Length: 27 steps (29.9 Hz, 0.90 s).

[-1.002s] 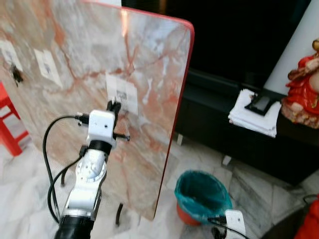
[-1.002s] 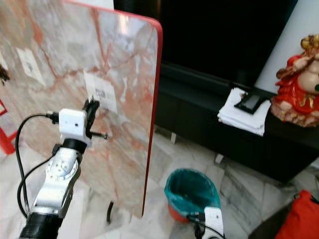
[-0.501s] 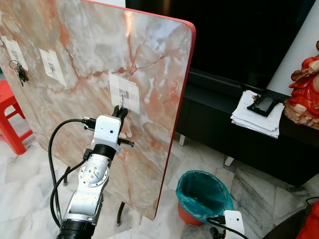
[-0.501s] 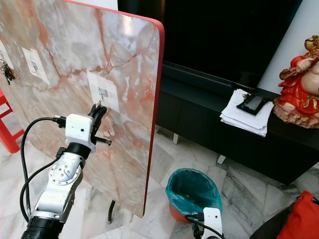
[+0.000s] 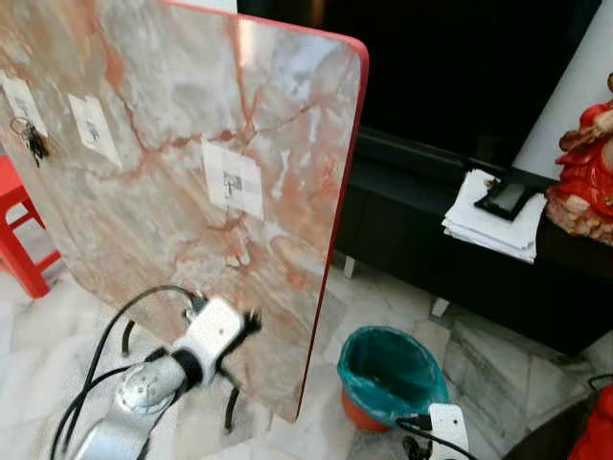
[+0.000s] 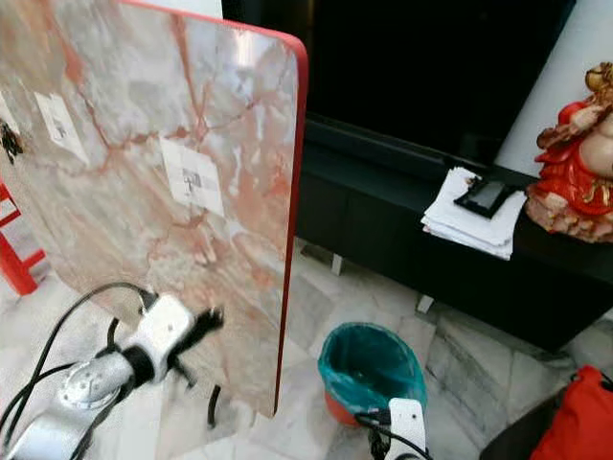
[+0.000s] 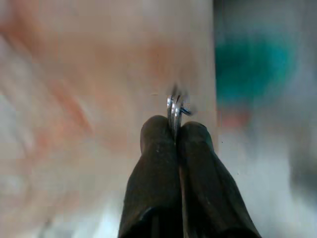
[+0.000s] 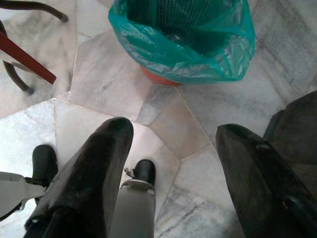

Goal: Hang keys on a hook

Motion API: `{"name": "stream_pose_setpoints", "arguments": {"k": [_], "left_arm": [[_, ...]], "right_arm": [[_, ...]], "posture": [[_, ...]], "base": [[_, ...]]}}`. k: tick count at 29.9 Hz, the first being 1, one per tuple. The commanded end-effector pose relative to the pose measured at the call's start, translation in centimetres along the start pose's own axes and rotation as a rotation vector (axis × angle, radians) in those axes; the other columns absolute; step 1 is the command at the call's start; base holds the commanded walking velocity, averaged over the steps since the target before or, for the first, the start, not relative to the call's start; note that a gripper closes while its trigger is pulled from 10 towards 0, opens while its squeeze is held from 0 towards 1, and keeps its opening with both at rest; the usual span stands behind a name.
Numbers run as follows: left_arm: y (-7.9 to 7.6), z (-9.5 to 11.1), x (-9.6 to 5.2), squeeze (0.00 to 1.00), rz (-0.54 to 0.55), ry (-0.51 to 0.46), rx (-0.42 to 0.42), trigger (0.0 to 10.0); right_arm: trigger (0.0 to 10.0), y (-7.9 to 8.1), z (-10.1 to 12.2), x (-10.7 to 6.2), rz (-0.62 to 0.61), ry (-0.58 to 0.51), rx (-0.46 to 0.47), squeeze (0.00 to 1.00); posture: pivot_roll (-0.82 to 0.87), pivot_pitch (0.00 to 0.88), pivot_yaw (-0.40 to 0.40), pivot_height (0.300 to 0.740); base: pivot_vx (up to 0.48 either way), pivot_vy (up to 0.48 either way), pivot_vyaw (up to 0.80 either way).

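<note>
- Marbled pink and grey, the tilted board (image 5: 192, 192) with its red edge carries small white patches, and the rightmost patch holds the hook (image 5: 230, 182) the task seems to aim at.
- Half a second ago the left gripper (image 5: 251, 322) was raised with its fingertips right at that hook; now the arm has dropped and swung low, and the gripper sits blurred in front of the board's lower part, well below the hook.
- From the left wrist, the two black fingers (image 7: 158, 148) are pressed together on a thin metal key ring (image 7: 174, 106) that sticks out beyond their tips, so the keys have come down with the gripper and are not on the hook.
- No keys hang at the rightmost hook in either head view, which supports the judgement that this attempt did not leave them there.
- Another bunch of keys (image 5: 31, 140) already hangs from a hook near the board's far left edge.
- My reading is that the hanging step is still to be done: the gripper would have to rise again, line the ring up with the hook and slip it over before letting go.
- Blur in the left wrist view suggests quick motion, so the ring could shift in the pinch.
- Low on the right, the right gripper (image 8: 171, 163) hangs idle with its fingers spread wide and nothing between them, above the marble floor (image 8: 99, 89) near a bin lined with a green bag (image 8: 183, 39).
</note>
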<state>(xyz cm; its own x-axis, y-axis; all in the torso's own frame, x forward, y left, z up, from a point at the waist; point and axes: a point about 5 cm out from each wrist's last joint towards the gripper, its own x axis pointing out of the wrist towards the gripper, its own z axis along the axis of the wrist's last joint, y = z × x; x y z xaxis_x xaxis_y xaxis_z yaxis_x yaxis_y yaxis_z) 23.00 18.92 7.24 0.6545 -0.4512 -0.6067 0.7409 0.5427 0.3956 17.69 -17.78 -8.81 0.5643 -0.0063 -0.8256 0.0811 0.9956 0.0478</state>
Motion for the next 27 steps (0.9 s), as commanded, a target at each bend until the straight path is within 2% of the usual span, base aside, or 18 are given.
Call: {"name": "stream_pose_setpoints", "arguments": {"k": [1, 2, 3, 4, 5, 7, 9, 11, 14, 21, 25, 27], "left_arm": [[-0.6, -2.6, -0.6, 0.00, -0.080, 0.214, 0.125, 10.0], [-0.3, -2.6, -0.6, 0.00, -0.062, 0.217, 0.153, 10.0], [0.7, -1.4, -0.1, 0.00, 0.034, 0.150, 0.157, 10.0], [2.7, 0.3, 0.6, 0.00, 0.234, 0.060, 0.077, 10.0], [3.4, 0.8, 0.8, 0.00, 0.308, 0.035, 0.030, 10.0], [4.2, 1.5, 0.9, 0.00, 0.377, 0.003, -0.011, 10.0], [6.1, 3.3, 0.5, 0.00, 0.500, -0.070, 0.004, 10.0], [6.7, 4.0, 0.3, 0.00, 0.536, -0.103, -0.010, 10.0], [7.8, 6.2, -0.3, 0.00, 0.621, -0.229, -0.034, 10.0], [8.9, 8.6, -1.3, 0.00, 0.762, -0.401, -0.074, 10.0], [8.7, 9.5, -1.8, 0.00, 0.788, -0.477, -0.061, 10.0], [8.7, 9.6, -1.9, 0.00, 0.794, -0.485, -0.062, 10.0]], "right_arm": [[10.0, -0.7, -0.2, -0.1, -0.009, 0.012, -0.003, 0.00], [10.0, -0.9, -0.3, -0.2, -0.011, 0.013, -0.002, 0.00], [10.0, -1.3, -0.5, -0.2, -0.013, 0.014, -0.002, 0.00], [10.0, -1.7, -0.6, -0.3, -0.018, 0.017, -0.003, 0.00], [10.0, -1.9, -0.7, -0.4, -0.020, 0.018, -0.003, 0.00], [10.0, -2.2, -0.7, -0.4, -0.023, 0.019, -0.003, 0.00], [10.0, -2.4, -0.7, -0.5, -0.025, 0.021, -0.007, 0.00], [10.0, -2.4, -0.7, -0.5, -0.025, 0.021, -0.010, 0.00], [10.0, -2.1, -0.4, -0.3, -0.026, 0.016, -0.013, 0.00], [10.0, -1.0, -0.1, -0.1, -0.017, 0.012, -0.022, 0.00], [10.0, -1.9, -0.5, -0.3, -0.027, 0.018, -0.023, 0.00], [10.0, -2.2, -0.5, -0.4, -0.030, 0.020, -0.023, 0.00]], "posture": [[0.05, 0.000, -0.085, 0.740], [0.05, 0.000, -0.085, 0.740], [0.05, 0.000, -0.085, 0.740], [0.05, 0.000, -0.085, 0.740], [0.05, 0.000, -0.085, 0.740], [0.05, 0.000, -0.086, 0.740], [0.04, 0.000, -0.086, 0.740], [0.04, 0.000, -0.086, 0.740], [0.04, 0.000, -0.086, 0.740], [0.04, 0.000, -0.088, 0.740], [0.04, 0.000, -0.088, 0.740], [0.04, 0.000, -0.088, 0.740]], "base": [[0.000, 0.000, 0.00], [0.000, 0.000, 0.00], [0.000, 0.000, 0.00], [0.000, 0.000, 0.00], [0.000, 0.000, 0.00], [0.000, 0.000, 0.00], [0.000, 0.000, 0.00], [0.000, 0.000, 0.00], [0.000, 0.000, 0.00], [0.000, 0.000, 0.00], [0.000, 0.000, 0.00], [0.000, 0.000, 0.00]]}}
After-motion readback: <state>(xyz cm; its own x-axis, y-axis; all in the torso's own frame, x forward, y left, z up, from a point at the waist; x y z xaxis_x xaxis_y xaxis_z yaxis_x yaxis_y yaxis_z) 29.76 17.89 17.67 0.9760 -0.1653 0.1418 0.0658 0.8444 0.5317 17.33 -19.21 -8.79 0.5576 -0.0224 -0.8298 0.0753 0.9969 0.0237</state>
